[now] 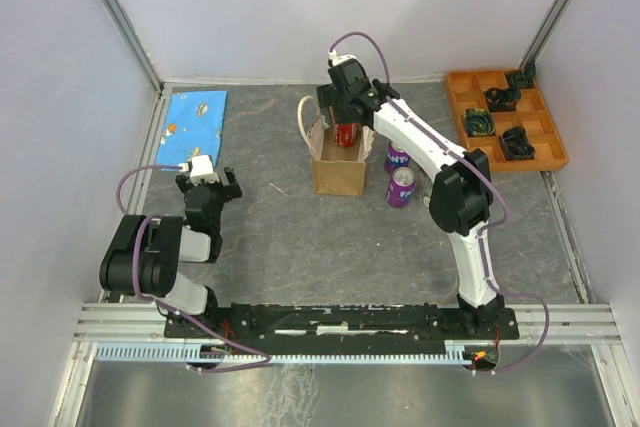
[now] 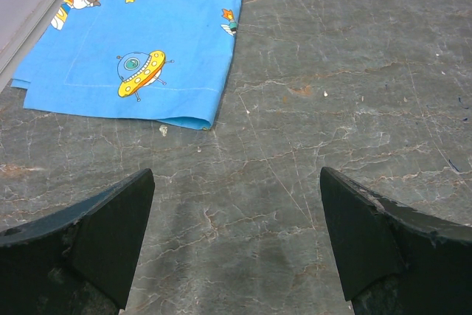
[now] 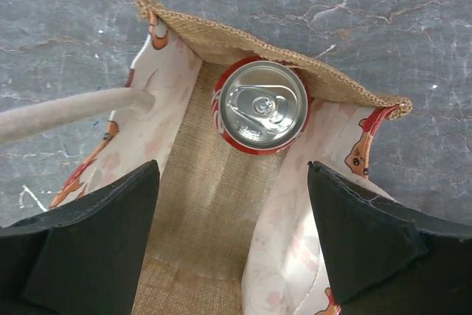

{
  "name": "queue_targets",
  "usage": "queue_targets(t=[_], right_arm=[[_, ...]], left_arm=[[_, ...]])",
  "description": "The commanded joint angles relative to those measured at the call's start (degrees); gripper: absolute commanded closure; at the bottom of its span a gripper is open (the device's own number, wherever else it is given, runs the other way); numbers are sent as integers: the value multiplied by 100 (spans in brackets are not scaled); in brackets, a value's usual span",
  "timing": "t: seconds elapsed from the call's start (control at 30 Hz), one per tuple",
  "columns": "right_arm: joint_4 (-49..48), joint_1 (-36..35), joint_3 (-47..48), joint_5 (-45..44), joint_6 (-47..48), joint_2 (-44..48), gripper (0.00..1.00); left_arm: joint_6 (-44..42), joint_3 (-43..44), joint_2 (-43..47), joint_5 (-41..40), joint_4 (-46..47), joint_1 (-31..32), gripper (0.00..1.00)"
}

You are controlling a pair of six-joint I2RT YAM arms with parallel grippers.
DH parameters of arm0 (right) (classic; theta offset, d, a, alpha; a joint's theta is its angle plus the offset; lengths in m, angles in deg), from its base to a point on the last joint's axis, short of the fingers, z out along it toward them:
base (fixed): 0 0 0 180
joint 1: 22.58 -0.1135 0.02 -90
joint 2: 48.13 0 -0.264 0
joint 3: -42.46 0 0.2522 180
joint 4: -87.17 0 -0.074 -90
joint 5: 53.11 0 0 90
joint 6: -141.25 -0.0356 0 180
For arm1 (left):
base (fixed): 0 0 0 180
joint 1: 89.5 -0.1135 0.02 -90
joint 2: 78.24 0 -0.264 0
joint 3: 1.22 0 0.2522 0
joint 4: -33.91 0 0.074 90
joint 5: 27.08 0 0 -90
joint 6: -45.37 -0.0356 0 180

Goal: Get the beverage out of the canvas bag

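Right claw (image 3: 232, 171), spread wide, points down, perhaps just inside canvas bag (image 3: 243, 40), above can (image 3: 259, 107).

**One overhead, two wrist views**

The top external camera looks down from above and behind the arm bases (image 1: 340, 319), covering the surface (image 1: 300, 247). The left wrist camera sits low on the near left, facing the far-left blue cloth (image 2: 140, 35) past its fingers (image 2: 88, 241). The right wrist camera looks straight down, close, into the canvas bag (image 3: 221, 42). Both spots show overhead too.
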Motion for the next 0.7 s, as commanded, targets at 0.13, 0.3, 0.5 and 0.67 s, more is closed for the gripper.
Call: queue_targets(t=[0.13,0.3,0.5,0.67], right_arm=[[-71,23,238,-575,148,-349,11],[-66,30,480,-661,190,-624,10],[-156,30,665,-786,189,-841,10],[-257,39,794,-898,207,-1054,10]], left_arm=[[-232,106,-34,-13,241,12,1],[-232,106,-39,-8,239,14,1],[-232,106,-34,-13,235,10,1],[-232,106,-36,-9,236,13,1]])
